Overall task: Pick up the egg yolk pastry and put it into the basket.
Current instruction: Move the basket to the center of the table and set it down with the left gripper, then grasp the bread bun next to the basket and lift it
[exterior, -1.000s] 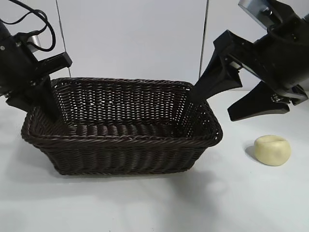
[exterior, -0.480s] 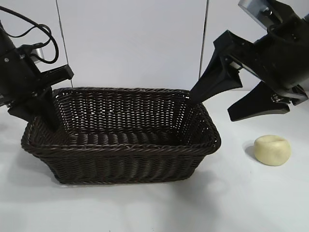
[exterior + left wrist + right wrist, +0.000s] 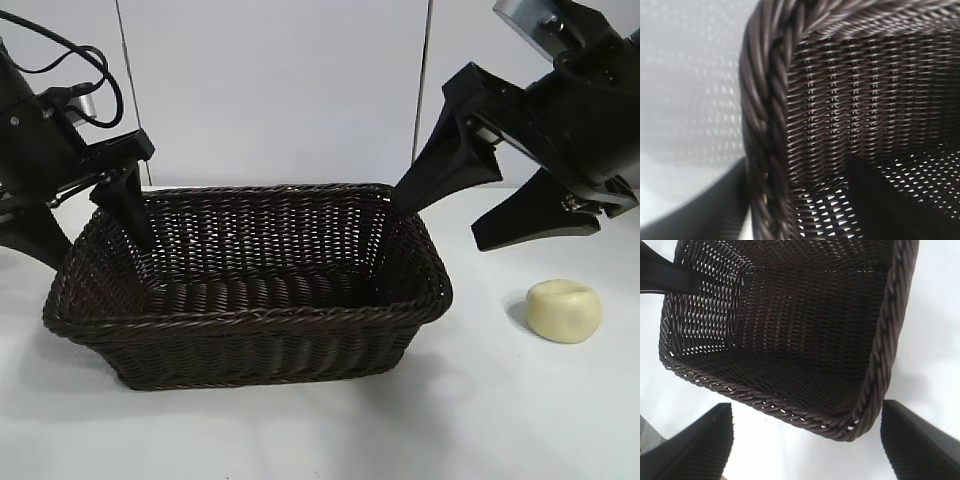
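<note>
The dark brown wicker basket stands in the middle of the white table. The egg yolk pastry, a small pale cream bun with a dented top, lies on the table to the right of the basket. My left gripper is open and straddles the basket's left wall, one finger inside and one outside. In the left wrist view the braided rim runs between the fingers. My right gripper is open and empty, above the basket's right end and left of the pastry. The right wrist view shows the basket but not the pastry.
A white panel wall stands behind the table. Bare white tabletop lies in front of the basket and around the pastry.
My left gripper's fingers have spread apart around the basket's left wall. The basket has shifted a little, its far rim sitting lower in view. The right arm and the pastry have not moved.
</note>
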You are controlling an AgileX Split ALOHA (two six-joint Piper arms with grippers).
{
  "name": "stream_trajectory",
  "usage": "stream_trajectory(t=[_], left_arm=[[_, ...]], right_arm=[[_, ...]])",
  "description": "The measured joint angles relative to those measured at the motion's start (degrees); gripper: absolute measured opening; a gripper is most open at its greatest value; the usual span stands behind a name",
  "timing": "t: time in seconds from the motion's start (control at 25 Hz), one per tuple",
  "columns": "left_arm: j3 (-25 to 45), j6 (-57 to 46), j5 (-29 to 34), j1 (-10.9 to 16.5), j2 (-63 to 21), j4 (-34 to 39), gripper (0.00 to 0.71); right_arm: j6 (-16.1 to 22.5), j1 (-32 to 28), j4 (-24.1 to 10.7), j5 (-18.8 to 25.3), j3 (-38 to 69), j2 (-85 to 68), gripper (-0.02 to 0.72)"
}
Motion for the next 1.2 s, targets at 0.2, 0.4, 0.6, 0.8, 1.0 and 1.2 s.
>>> stream_trajectory(t=[0.2, 0.4, 0.6, 0.8, 1.0, 1.2], left_arm=[[-0.5, 0.2, 0.1, 0.0, -3.0, 2.1, 0.589], [-0.6, 0.1, 1.3, 0.0, -7.4, 6.6, 0.592], [-3.5, -4.2, 5.8, 0.0, -10.0, 17.7, 0.593], [-5.5, -7.0, 8.5, 1.5, -10.0, 24.4, 0.594], [-5.5, -7.0, 8.5, 7.8, -10.0, 25.6, 0.594], [-5.5, -7.0, 10.1, 14.1, -10.0, 26.5, 0.594]], right_arm=[[0.0, 0.0, 0.0, 0.0, 0.0, 0.0, 0.582], [0.0, 0.0, 0.0, 0.1, 0.0, 0.0, 0.582], [0.0, 0.0, 0.0, 0.1, 0.0, 0.0, 0.582], [0.0, 0.0, 0.0, 0.1, 0.0, 0.0, 0.582], [0.0, 0.0, 0.0, 0.1, 0.0, 0.0, 0.582], [0.0, 0.0, 0.0, 0.1, 0.0, 0.0, 0.582]])
